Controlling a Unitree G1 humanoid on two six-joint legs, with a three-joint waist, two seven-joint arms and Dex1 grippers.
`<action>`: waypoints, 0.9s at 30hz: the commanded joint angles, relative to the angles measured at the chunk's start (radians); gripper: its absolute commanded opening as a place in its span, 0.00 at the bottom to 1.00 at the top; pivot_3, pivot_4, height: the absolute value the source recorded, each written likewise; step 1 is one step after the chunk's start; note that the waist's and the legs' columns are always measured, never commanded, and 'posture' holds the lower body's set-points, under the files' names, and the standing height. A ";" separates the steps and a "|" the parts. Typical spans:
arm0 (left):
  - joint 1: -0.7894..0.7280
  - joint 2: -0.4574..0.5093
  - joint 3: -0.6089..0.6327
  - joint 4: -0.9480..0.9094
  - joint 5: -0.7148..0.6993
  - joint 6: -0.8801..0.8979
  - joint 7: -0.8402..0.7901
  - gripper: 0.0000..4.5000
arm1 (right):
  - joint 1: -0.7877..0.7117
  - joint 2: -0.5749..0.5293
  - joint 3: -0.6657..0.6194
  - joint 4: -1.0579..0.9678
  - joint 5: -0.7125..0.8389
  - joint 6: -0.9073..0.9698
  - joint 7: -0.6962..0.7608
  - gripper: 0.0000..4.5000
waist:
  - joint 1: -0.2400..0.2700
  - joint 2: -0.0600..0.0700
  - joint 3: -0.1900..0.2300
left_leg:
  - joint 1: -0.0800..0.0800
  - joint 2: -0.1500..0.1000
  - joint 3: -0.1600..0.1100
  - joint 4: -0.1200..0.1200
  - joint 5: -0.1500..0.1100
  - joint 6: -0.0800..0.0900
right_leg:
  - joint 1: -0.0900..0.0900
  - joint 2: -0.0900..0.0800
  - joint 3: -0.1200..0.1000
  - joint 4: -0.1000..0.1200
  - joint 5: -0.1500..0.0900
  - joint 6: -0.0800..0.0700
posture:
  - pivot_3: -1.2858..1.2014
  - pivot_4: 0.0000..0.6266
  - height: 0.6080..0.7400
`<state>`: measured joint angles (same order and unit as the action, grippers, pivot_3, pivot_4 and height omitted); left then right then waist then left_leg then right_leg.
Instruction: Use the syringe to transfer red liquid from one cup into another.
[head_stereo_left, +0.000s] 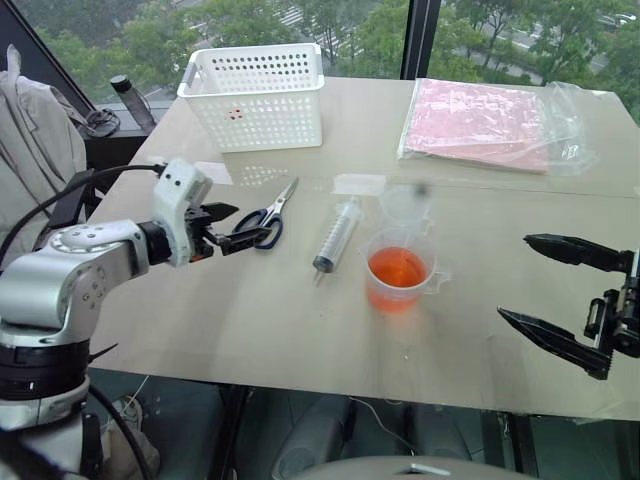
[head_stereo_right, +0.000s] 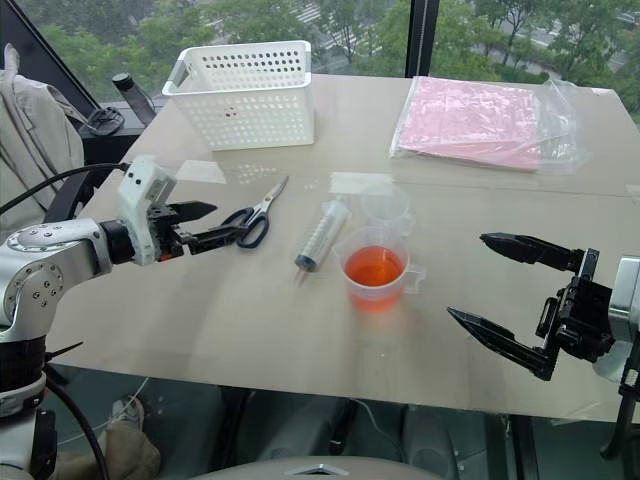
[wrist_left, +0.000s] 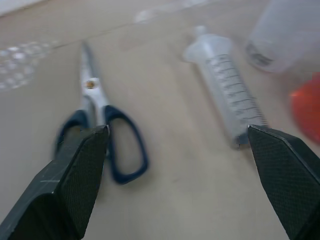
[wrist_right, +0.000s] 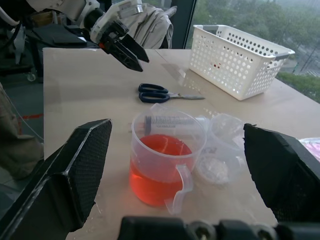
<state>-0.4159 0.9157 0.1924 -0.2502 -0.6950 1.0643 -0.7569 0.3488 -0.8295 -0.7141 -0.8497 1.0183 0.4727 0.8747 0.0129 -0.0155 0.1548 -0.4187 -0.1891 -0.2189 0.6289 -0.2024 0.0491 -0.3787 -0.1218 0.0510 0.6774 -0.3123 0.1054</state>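
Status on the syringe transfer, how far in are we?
Nothing done yet. The syringe lies on the table, untouched, between the scissors and the handled cup, which holds all the red liquid; the small cup behind looks empty. In hand: nothing, the left gripper and right gripper are open. Left: grab, draw, squirt.

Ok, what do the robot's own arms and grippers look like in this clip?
The left arm is silver-grey metal with round joints, a white blocky wrist housing and a black cable looping along it. The left gripper and the right gripper each have two long, tapered black fingers; the wrist views show a fine cross-hatch texture on them.
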 joint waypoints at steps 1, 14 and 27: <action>-0.153 -0.019 -0.059 -0.013 -0.058 0.227 0.055 1.00 | 0.027 -0.003 -0.035 -0.046 0.032 -0.003 -0.013 1.00 | 0.005 -0.001 0.001 | 0.000 0.000 -0.001 0.000 0.000 0.000 | 0.000 0.000 0.000 0.000 0.000 0.000 | 0.52 0.24 1.00; -0.870 -0.356 -0.511 0.700 0.074 0.550 0.388 1.00 | 0.101 0.009 -0.110 -0.050 0.001 -0.040 0.006 1.00 | -0.001 -0.008 0.004 | -0.001 -0.001 -0.001 0.005 0.001 -0.002 | 0.000 0.001 -0.001 0.001 0.001 0.003 | 0.52 0.24 1.00; -0.989 -0.603 -0.616 1.084 0.327 0.336 0.256 0.79 | 0.153 0.050 -0.120 -0.098 -0.019 -0.069 -0.022 1.00 | -0.001 -0.010 0.005 | -0.004 -0.001 0.001 0.005 0.001 -0.002 | -0.001 0.001 0.001 0.001 0.001 0.003 | 0.52 0.24 1.00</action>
<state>-1.3786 0.3155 -0.4126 0.8123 -0.4078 1.4437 -0.4793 0.4965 -0.7866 -0.8026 -0.9192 0.9974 0.4280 0.8632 0.0122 -0.0253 0.1600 -0.4228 -0.1899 -0.2177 0.6338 -0.2012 0.0473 -0.3801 -0.1209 0.0524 0.6784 -0.3109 0.1086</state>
